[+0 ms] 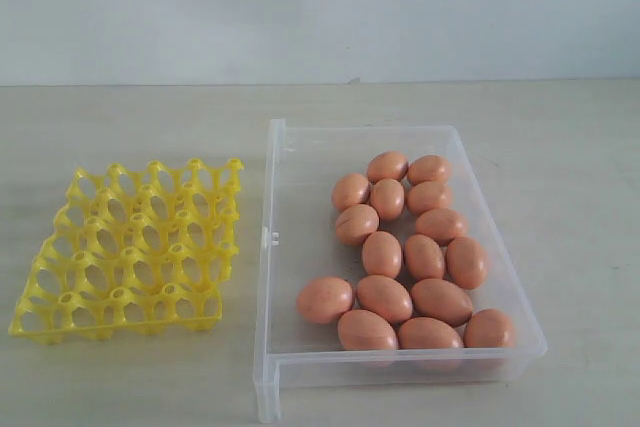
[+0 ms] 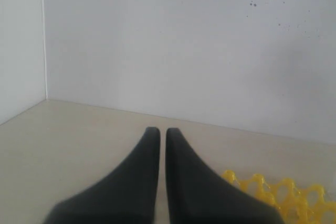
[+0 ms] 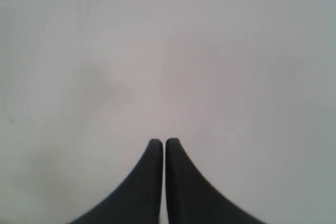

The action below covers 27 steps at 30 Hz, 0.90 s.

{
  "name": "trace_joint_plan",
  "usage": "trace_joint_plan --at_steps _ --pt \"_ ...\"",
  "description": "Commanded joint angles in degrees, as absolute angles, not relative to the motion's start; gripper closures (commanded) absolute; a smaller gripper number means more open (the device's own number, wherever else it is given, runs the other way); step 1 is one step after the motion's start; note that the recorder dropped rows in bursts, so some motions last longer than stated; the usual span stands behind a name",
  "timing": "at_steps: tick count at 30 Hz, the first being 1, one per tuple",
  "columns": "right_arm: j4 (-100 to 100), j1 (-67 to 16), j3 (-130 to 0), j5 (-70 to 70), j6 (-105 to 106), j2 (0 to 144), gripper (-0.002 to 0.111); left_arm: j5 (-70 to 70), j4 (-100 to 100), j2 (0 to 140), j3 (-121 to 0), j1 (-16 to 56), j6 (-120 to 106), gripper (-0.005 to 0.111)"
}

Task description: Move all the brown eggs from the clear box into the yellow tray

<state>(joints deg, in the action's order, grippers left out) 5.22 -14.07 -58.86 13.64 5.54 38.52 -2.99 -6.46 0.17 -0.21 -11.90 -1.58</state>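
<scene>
1. The pale surface [image 1: 590, 167] carries everything, with a white wall [image 1: 320, 7] rising behind it.
2. The clear box [image 1: 300, 207] lies on the right half of the surface in the exterior view, with its long side running away from the camera.
3. The yellow tray [image 1: 130, 252] sits flat just to the left of the box, close beside it but not touching. One corner of it also shows in the left wrist view [image 2: 283, 195].
4. The brown eggs [image 1: 424, 256], sixteen by count, all lie inside the box. They are bunched toward its right and near parts, many touching one another.
5. The left fingers [image 2: 142, 171] are pressed nearly together with only a thin slit between them and grip nothing.
6. The right fingers [image 3: 144, 182] are likewise closed and grip nothing.
</scene>
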Motion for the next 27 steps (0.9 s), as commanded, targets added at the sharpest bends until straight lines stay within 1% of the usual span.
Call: trace_joint_plan --at_steps 1,3,10,13,17,23,27 --pt "7.24 -13.76 -64.51 25.44 6.12 51.35 0.109 -2.86 -7.11 0.00 0.00 -11.98 -0.93 0.103" --pt "7.98 -13.76 -66.04 28.64 5.38 57.16 0.109 -2.86 -7.11 0.00 0.00 -11.98 -0.93 0.103" --pt "8.97 -13.65 -69.43 35.41 2.47 69.22 0.109 -2.86 -7.11 0.00 0.00 -11.98 -0.93 0.103" --pt "12.84 -13.65 -72.29 40.29 -1.48 74.19 0.109 -2.86 -7.11 0.00 0.00 -11.98 -0.93 0.103" --pt "11.56 -13.65 -76.93 47.56 -2.75 80.96 0.109 -2.86 -7.11 0.00 0.00 -11.98 -0.93 0.103" --pt "-3.89 -13.65 -81.36 54.90 10.40 89.22 0.109 -2.86 -7.11 0.00 0.00 -11.98 -0.93 0.103" --pt "-18.81 -13.77 -81.94 53.92 19.88 93.87 0.109 -2.86 -7.11 0.00 0.00 -11.98 -0.93 0.103"
